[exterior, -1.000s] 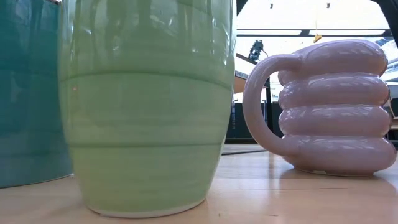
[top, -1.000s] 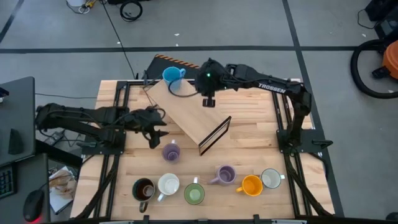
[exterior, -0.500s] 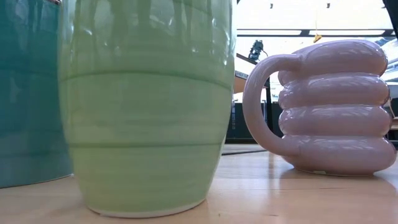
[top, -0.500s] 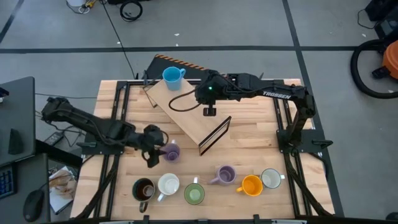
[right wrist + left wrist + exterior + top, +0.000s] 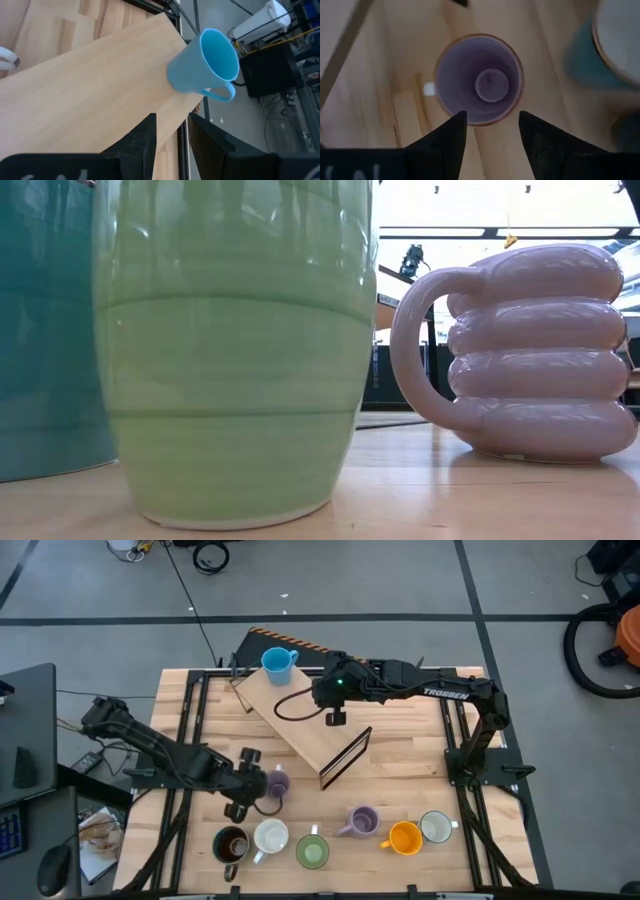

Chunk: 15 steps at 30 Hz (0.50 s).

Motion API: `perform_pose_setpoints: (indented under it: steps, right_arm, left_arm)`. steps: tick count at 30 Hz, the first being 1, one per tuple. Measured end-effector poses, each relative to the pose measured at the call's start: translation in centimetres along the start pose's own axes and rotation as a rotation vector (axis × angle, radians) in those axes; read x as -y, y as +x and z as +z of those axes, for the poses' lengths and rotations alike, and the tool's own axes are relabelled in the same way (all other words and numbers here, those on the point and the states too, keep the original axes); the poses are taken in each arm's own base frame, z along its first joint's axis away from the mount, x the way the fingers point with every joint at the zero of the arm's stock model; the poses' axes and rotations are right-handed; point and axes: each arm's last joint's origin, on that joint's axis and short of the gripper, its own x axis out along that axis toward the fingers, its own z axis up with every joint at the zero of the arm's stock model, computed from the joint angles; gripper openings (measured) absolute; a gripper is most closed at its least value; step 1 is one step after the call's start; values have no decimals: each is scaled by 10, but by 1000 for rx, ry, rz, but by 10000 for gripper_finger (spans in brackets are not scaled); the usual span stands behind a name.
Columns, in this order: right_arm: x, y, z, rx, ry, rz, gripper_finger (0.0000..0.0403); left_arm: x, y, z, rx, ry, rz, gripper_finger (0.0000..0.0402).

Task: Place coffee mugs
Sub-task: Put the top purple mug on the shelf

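Hovering directly over a lilac mug [image 5: 479, 80], the left end effector [image 5: 490, 132] has its fingers spread, one to each side of the near rim, with nothing pinched between them. In the high view this left end effector [image 5: 243, 783] sits just beside that lilac mug [image 5: 276, 783] on the tabletop [image 5: 400, 765], left of centre.

The right end effector [image 5: 170, 132] is over a tilted wooden board [image 5: 85, 95], its fingers a narrow gap apart and empty. It points toward a blue mug [image 5: 206, 62], which stands at the board's far corner; the high view shows the same blue mug [image 5: 278, 663] at the board's back end, with the right end effector [image 5: 336, 716] above the middle of the board [image 5: 300, 720].

Status of the task, as judged: six mugs stand in a row along the front edge. They are a dark brown mug [image 5: 231, 844], a white mug [image 5: 271, 837], a green mug [image 5: 312, 852], a second lilac mug [image 5: 361, 821], an orange mug [image 5: 404, 838] and another white mug [image 5: 436, 827]. The lilac mug under the left end effector stands apart from that row. Whether the row is the goal or the supply cannot be told. The low view shows the green mug [image 5: 235, 350], the ribbed lilac mug [image 5: 530, 350] and part of a teal mug up close.
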Motion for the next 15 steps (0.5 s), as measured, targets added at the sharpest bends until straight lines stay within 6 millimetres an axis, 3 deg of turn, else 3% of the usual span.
perform_pose_setpoints:
  steps: [9, 15]
  right_arm:
    - [1, 1, -1, 8, 0, 29, 118]
    - [2, 1, -2, 20, 8, 57, 118]
  left_arm:
    - [5, 16, 3, -60, 430, -16, 187]
    - [11, 35, 6, -124, 627, -22, 187]
